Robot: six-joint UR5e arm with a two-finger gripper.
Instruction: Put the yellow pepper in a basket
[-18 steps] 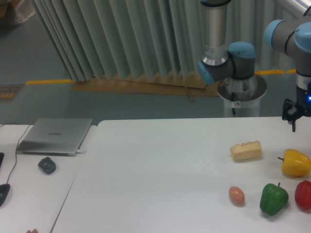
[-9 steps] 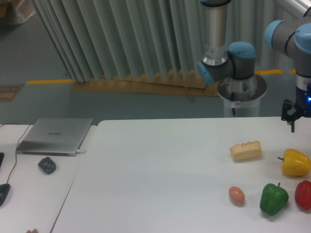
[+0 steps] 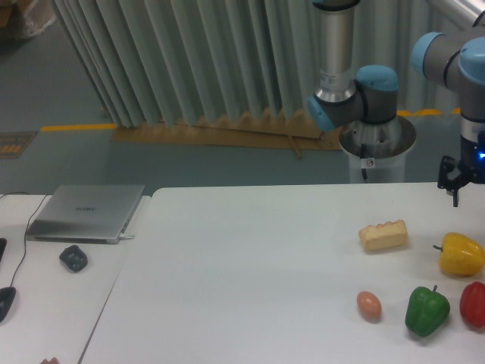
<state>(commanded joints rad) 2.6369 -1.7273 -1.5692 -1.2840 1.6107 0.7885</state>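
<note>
- The gripper [image 3: 457, 193] hangs at the table's far right edge, mostly cut off by the frame; can't tell if its fingers are spread or pressed
- The yellow pepper [image 3: 461, 254] lies just below and toward us from it, stem pointing left
- White table [image 3: 250, 273] also carries bread [image 3: 383, 235], egg [image 3: 369, 305], green pepper [image 3: 427, 310], red pepper [image 3: 474, 305]
- No basket in sight

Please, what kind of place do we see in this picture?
Probably a robotics lab or workshop. A robot arm stands on a pedestal behind a white table, a laptop lies on a side desk, and yellow floor tape runs along a folding screen.
</note>
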